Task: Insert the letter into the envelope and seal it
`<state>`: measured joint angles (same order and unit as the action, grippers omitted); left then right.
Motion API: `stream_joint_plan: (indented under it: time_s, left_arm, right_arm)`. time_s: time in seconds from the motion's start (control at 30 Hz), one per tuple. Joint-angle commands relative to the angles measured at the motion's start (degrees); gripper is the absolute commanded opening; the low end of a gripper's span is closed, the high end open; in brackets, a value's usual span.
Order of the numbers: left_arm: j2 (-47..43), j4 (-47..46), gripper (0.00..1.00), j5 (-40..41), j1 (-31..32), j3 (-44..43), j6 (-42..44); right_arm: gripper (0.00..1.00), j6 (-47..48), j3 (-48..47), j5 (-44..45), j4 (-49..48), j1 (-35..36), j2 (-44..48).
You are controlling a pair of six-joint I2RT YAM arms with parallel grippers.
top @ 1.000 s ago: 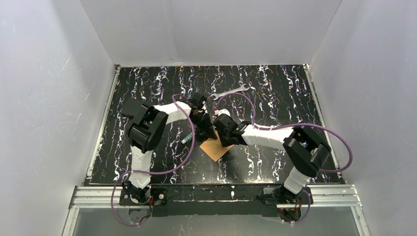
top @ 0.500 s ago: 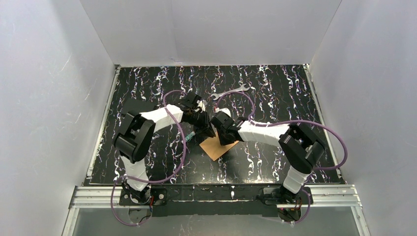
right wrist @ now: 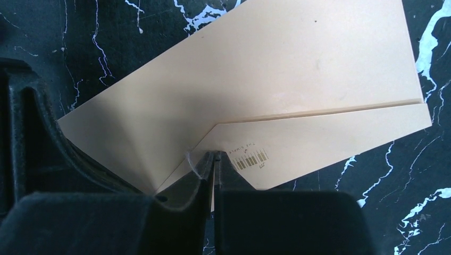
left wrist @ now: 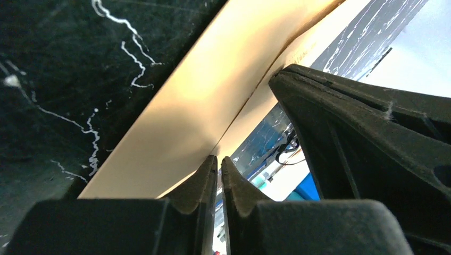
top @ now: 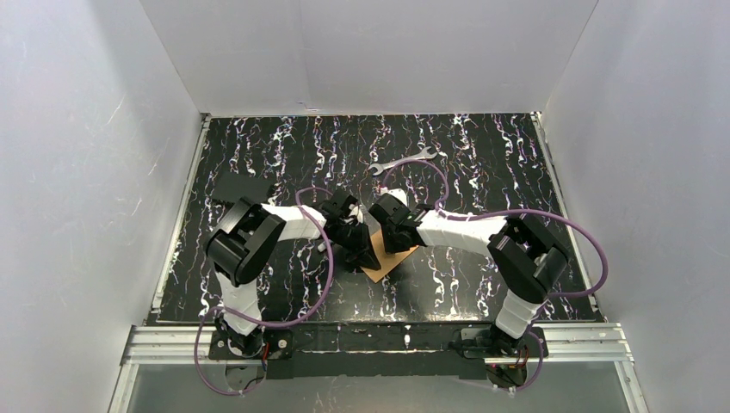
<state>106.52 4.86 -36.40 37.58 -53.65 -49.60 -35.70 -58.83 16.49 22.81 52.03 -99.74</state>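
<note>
Starting at the right gripper: fingers pressed together with nothing visibly between them, tips resting on the envelope just below the point of its flap, right beside a small printed barcode; left gripper likewise closed to a hairline slit, tips at the paper edge, and I cannot tell whether any paper is caught in that slit; from overhead, both heads meet over the envelope near the middle of the black marbled table, the left one on its left side, the right one on its far side; the flap looks folded down over the body; the letter shows in no view, so I judge it is already inside; I read this as the sealing step, close to the end of the task; the next move, as I see it, calls for closed fingertips pressing down along the flap edges, one arm pinning while the other rubs, without dragging the envelope over the slick table; a wrench lies well apart at the far side, no concern
</note>
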Motion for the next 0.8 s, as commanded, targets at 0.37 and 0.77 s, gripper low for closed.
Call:
stream_joint_plan:
  time_s: [0.37,0.77]
  left_arm:
    - [8.9,18.4,0.03,13.2,0.1,-6.7,3.0]
    - [11.0,21.8,0.0,15.7,0.1,-9.1,5.1]
  right_arm:
    - [0.23,8.9,5.5,-3.8,-4.3,3.5,0.4]
    - [0.32,15.9,4.5,-10.7,-2.9,5.8,0.8]
